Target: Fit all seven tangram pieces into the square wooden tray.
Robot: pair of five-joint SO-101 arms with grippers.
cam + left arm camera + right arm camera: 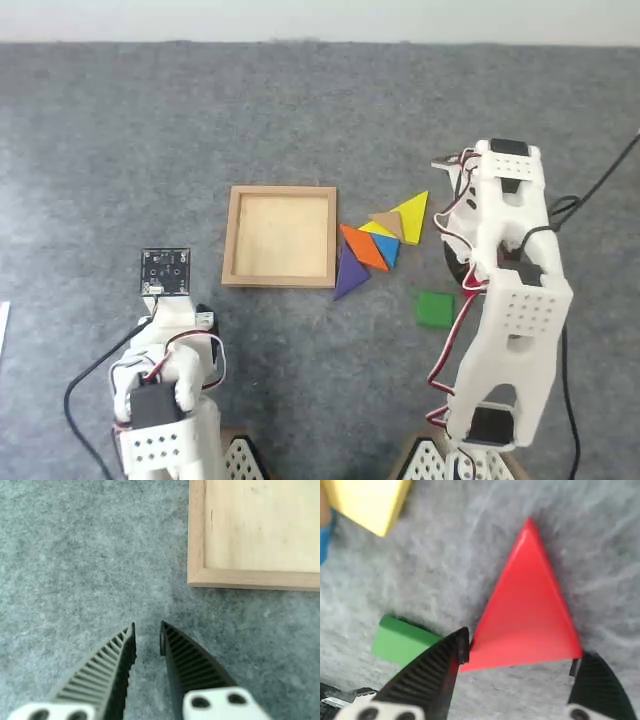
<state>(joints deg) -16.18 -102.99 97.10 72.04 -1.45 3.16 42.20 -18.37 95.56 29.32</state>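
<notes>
High view: the tray (229, 240) lies bare on the mat (120, 140). Just beside its edge toward the right arm (510, 300) cluster 5 pieces: orange parallelogram (362, 247), purple triangle (348, 275), blue piece (388, 250), tan piece (389, 222) and big yellow triangle (413, 215). The green square (434, 308) sits apart.

Left wrist view: the left gripper (147, 630) hangs over mat near a tray corner, jaws narrow, holding nothing.

Right wrist view: the right gripper (520, 655) is spread wide, straddling the red triangle (527, 610) lying on the mat; 1 fingertip touches its corner.
</notes>
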